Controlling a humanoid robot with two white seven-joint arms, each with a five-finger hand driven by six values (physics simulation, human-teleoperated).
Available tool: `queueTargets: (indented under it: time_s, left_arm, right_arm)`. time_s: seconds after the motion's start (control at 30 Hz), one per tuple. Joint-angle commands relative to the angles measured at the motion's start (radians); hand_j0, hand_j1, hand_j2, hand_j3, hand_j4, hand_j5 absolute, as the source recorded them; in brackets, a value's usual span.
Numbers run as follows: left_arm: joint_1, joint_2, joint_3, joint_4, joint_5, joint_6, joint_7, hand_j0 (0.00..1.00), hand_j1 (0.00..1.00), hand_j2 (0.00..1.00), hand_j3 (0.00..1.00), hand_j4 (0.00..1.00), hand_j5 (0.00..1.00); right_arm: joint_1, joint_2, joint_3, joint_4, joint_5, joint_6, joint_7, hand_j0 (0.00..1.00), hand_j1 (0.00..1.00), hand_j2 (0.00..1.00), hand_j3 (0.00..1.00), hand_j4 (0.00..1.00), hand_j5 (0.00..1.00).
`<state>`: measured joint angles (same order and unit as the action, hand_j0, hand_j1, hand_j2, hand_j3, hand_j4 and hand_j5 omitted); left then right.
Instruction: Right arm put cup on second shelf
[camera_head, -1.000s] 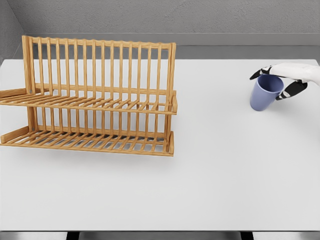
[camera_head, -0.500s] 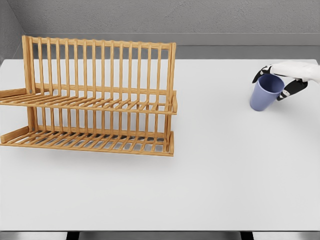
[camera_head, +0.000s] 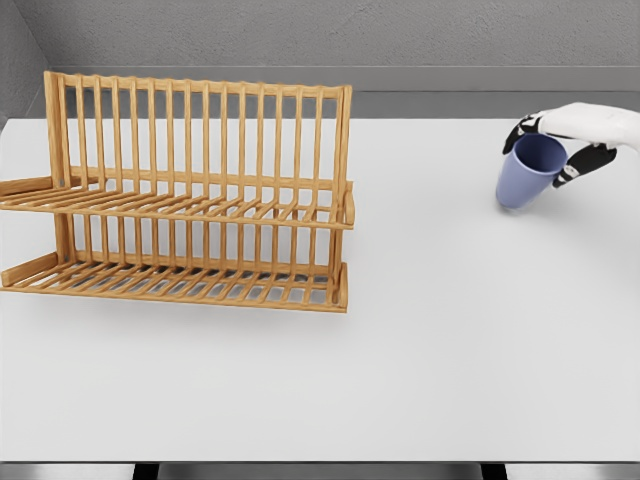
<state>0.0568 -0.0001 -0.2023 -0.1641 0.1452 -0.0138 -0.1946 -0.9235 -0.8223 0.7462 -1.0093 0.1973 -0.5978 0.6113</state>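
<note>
Already gripped: white right hand with black fingers wrapped around the rim end of the blue plastic cup, cup tilted with its mouth toward the hand, base at or just off the white table at far right. Well apart from the two-tier slatted wooden dish rack at left, both shelves bare, upper shelf not yet reached. Grasp done; carry across, placement and release all left, probably early stage.
</note>
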Motion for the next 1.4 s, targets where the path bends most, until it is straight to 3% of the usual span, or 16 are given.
queueTargets:
  time_s: [0.0,0.13,0.37,0.93,1.2,1.37]
  left_arm:
    - [0.0,0.0,0.0,0.0,0.001,0.0,0.0,1.0,1.0,1.0,1.0,1.0,1.0]
    - [0.0,0.0,0.0,0.0,0.001,0.0,0.0,1.0,1.0,1.0,1.0,1.0,1.0]
    - [0.0,0.0,0.0,0.0,0.001,0.0,0.0,1.0,1.0,1.0,1.0,1.0,1.0]
    - [0.0,0.0,0.0,0.0,0.001,0.0,0.0,1.0,1.0,1.0,1.0,1.0,1.0]
    - [0.0,0.0,0.0,0.0,0.001,0.0,0.0,1.0,1.0,1.0,1.0,1.0,1.0]
    - [0.0,0.0,0.0,0.0,0.001,0.0,0.0,1.0,1.0,1.0,1.0,1.0,1.0]
  right_arm:
    - [0.0,-0.012,-0.002,-0.037,-0.007,0.001,0.0,0.65,0.65,0.65,0.65,0.65,0.65]
    - [0.006,-0.035,-0.039,-0.133,-0.006,0.006,0.0,0.65,0.65,0.65,0.65,0.65,0.65]
    - [0.005,-0.051,-0.053,-0.233,-0.006,0.006,0.0,0.65,0.65,0.65,0.65,0.65,0.65]
    - [0.002,-0.063,-0.088,-0.612,-0.004,0.016,0.0,0.65,0.65,0.65,0.65,0.65,0.65]
    - [0.002,-0.047,-0.088,-0.695,-0.004,0.018,0.0,0.65,0.65,0.65,0.65,0.65,0.65]
    - [-0.014,0.0,-0.084,-0.723,-0.004,0.02,0.0,0.65,0.65,0.65,0.65,0.65,0.65]
